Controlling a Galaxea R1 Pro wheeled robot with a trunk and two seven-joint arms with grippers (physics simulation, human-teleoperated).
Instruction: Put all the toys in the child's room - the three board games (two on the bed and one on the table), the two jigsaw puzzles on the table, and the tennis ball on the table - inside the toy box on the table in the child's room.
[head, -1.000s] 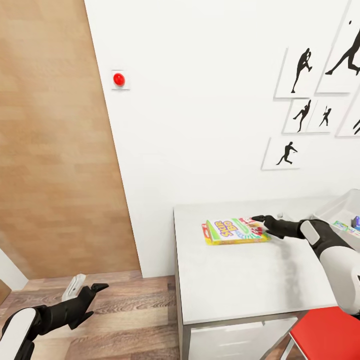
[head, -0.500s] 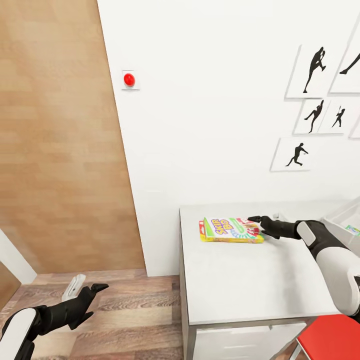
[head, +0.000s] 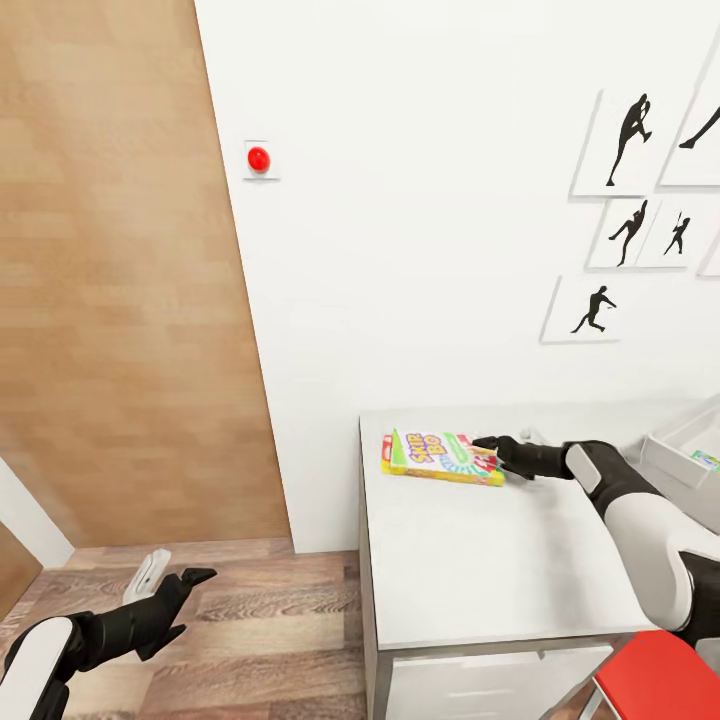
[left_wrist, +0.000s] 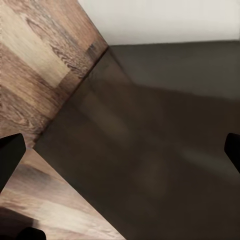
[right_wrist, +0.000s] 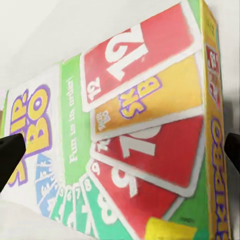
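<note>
A yellow-edged board game (head: 438, 456) with a colourful card cover lies flat on the pale table (head: 480, 570), near its far left corner. My right gripper (head: 493, 455) is open at the box's right end, fingers spread. In the right wrist view the cover (right_wrist: 135, 135) lies close under the two wide-apart fingertips. The grey toy box (head: 672, 452) shows at the right edge of the head view, with a bit of printed cover inside. My left gripper (head: 175, 588) hangs open and empty low over the wooden floor, left of the table.
A wood-panelled door (head: 120, 280) stands to the left, and the white wall behind the table carries a red button (head: 259, 158) and framed silhouettes (head: 630, 130). A red chair seat (head: 655, 680) sits at the table's near right corner. Drawers run under the table's front.
The camera swung left a second ago, then held still. Since then the right gripper and the board game have both shifted left along the table. The left arm has not moved.
</note>
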